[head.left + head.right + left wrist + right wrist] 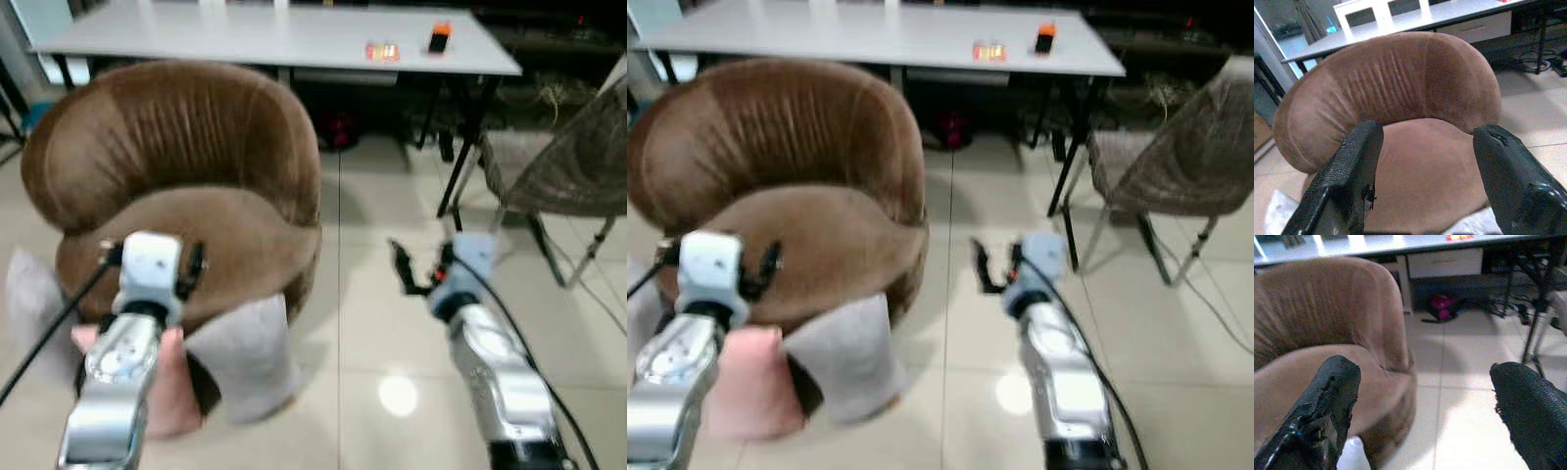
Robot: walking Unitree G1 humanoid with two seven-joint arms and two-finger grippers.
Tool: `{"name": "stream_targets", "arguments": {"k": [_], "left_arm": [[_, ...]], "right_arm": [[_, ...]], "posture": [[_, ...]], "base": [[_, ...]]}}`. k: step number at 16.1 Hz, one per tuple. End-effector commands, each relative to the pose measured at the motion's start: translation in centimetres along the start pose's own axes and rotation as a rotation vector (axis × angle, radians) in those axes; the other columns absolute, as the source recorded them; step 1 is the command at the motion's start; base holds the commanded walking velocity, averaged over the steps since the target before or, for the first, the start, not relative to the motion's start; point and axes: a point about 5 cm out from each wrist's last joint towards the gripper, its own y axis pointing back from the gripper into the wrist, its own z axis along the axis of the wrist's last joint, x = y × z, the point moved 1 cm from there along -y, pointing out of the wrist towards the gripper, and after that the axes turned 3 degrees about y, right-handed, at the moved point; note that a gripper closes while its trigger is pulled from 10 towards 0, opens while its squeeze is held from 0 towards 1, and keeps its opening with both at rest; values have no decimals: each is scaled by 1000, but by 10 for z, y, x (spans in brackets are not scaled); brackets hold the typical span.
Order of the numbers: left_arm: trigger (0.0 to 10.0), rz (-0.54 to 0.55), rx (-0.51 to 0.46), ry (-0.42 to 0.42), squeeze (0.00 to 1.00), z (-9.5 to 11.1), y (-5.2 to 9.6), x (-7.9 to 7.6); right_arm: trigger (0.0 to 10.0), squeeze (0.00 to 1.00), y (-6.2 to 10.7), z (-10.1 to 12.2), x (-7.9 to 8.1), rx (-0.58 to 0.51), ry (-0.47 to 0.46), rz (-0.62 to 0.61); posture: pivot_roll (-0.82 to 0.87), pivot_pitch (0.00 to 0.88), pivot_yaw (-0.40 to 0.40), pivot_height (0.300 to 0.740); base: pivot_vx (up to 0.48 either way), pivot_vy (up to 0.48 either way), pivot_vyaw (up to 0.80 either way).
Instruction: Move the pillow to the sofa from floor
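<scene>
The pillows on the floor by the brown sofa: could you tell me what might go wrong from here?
1. A grey pillow and a pink pillow lean together against the sofa; the open left pincer might catch both.
2. The left arm partly hides the pink pillow, so aiming may be poor.

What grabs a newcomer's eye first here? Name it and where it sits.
The round brown sofa chair stands before the robot, ahead of a white table. A grey pillow and a pink pillow lean against its front on the floor. Both open grippers, left gripper and right gripper, hover nearby.
</scene>
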Motion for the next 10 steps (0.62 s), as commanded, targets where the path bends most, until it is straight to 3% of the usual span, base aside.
{"name": "stream_targets", "arguments": {"k": [1,6,10], "left_arm": [[10000,-25,-20,7,0,5,-2,-7],[10000,-3,-11,10,0,3,-1,-2],[10000,3,-3,10,0,2,1,0]], "right_arm": [[10000,0,2,0,-11,-3,31,-37],[10000,0,0,1,-4,0,62,22],[10000,0,0,1,5,-2,86,87]], "posture": [[-73,0,20,740],[-63,0,17,740],[-58,0,17,740]], "base": [[307,0,0],[307,0,80],[307,0,800]]}}
